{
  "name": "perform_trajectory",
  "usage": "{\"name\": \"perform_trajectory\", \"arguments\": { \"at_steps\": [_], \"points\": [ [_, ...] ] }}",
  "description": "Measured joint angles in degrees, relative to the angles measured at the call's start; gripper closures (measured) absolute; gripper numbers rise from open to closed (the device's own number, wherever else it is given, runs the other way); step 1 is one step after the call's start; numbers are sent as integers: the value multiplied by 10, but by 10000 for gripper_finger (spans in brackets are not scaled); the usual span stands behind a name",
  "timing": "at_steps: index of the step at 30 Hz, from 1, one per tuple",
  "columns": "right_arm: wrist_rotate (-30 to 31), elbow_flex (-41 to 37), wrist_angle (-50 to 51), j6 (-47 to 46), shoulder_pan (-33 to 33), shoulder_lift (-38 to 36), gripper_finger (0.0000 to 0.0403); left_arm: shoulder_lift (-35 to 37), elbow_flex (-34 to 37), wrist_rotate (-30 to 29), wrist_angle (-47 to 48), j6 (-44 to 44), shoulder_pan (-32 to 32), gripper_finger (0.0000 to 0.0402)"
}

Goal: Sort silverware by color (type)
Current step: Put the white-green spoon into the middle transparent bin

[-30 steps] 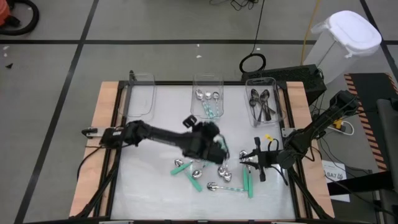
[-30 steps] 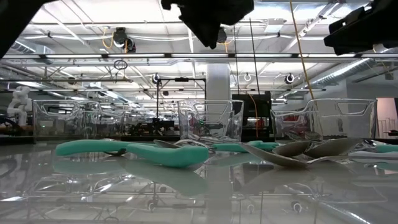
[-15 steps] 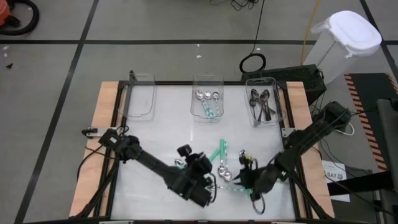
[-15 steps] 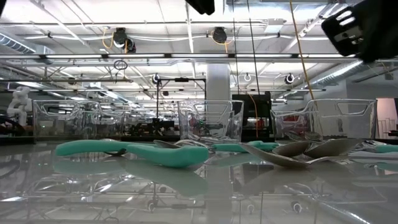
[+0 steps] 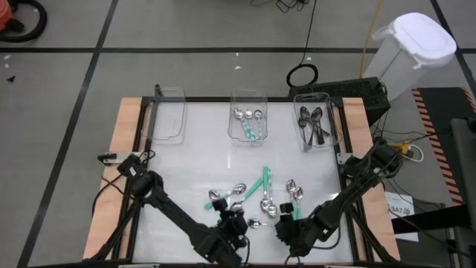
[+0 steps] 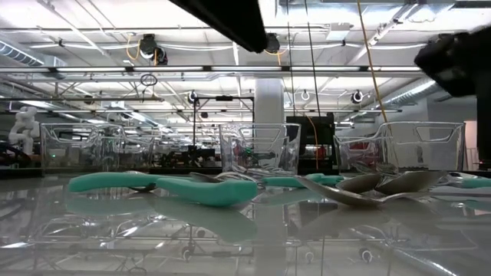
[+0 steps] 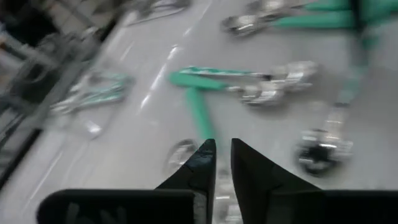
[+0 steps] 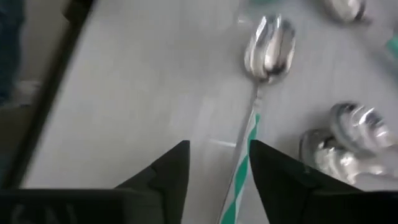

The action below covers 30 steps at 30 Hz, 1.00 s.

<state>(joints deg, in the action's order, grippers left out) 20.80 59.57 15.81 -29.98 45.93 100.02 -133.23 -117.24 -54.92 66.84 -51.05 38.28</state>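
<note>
Table (image 5: 186, 164): white top, three clear bins along the far edge.
Middle bin (image 5: 248, 123): silver and teal-handled spoons.
Right bin (image 5: 315, 126): dark spoons.
Left bin (image 5: 168, 115): no contents discernible.
Loose spoons (image 5: 260, 199): scattered cluster at the near centre.
Left claw (image 7: 219, 158): near edge, fingers almost closed with a thin gap, gripping nothing; teal-handled spoons (image 7: 214, 78) lie ahead.
Right claw (image 8: 217, 163): near edge, released; a teal spoon (image 8: 264, 59) has its handle between the fingers, untouched.
</note>
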Motion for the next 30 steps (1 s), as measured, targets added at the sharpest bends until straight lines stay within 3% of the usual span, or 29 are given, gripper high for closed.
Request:
{"name": "perform_trajectory", "arguments": {
  "at_steps": [6,15,24,30],
  "points": [
    [25,0,-5,-24,3,30,212,0,43,9,-140,85,30,378],
    [59,0,17,-59,7,33,213,0,48,9,-244,159,75,398],
    [19,0,27,-119,-2,47,262,0,45,11,-247,191,66,395],
    [0,-5,25,-130,-5,47,313,0,45,47,-258,168,50,394]
  ]
}}
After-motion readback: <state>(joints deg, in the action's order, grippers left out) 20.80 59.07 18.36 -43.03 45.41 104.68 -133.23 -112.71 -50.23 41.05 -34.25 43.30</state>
